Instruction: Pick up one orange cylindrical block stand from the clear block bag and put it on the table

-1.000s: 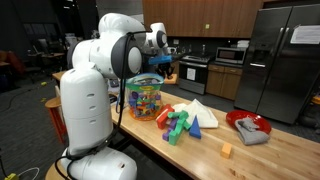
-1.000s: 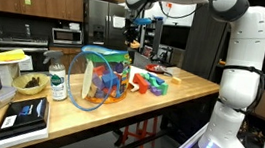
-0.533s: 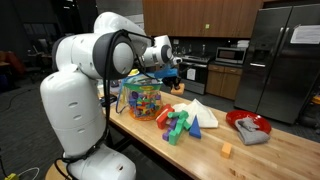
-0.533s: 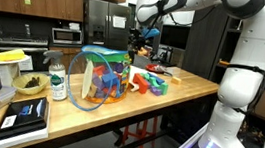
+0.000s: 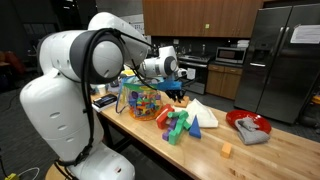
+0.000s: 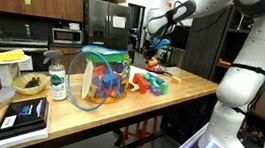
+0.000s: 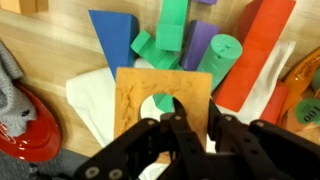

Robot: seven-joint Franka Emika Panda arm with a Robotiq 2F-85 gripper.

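Orange cylindrical block stand looks pinched between the nearly closed fingers of the gripper, out of the clear block bag and held aloft over the loose blocks. The table lies straight below. Bare wood shows beside the pile, so setting it down likely needs a small sideways shift.

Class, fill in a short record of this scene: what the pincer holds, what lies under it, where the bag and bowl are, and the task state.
pincer: shut on orange block, held in the air
under it: loose blocks and a white sheet on the table
bag: on the table beside the loose blocks, many blocks inside
red bowl: apart from the blocks, grey cloth in it
task state: orange block out of the bag, not yet set down
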